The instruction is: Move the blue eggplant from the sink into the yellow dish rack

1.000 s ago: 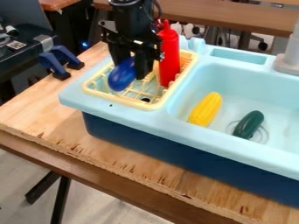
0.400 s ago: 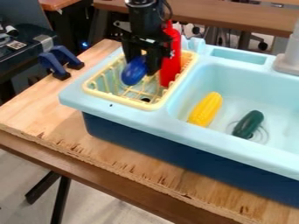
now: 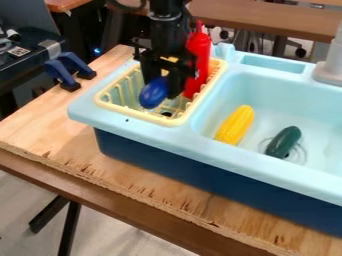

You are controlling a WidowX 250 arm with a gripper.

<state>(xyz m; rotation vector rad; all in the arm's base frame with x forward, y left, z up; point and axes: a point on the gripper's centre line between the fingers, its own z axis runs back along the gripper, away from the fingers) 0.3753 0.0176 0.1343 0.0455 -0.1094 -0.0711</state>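
The black gripper [image 3: 162, 89] hangs low over the pale yellow dish rack [image 3: 117, 105] at the sink's left end, shut on a smooth blue oval object [image 3: 153, 93]. That object sits low within the rack's outline; whether it touches the rack's floor I cannot tell. Close against the gripper's right side, a red squeeze bottle [image 3: 198, 54] stands in the rack, leaning a little to the right. The gripper partly hides both the bottle and the back of the rack.
Inside the light blue sink basin [image 3: 277, 95] lie a yellow corn cob [image 3: 235, 125] and a dark green vegetable [image 3: 283, 142]. A grey faucet [image 3: 329, 70] rises at the right. Blue clamps [image 3: 61, 73] grip the wooden table's left edge.
The gripper has moved right with the blue object, which first rose slightly and then came down. The red bottle's top has tipped slightly to the right.
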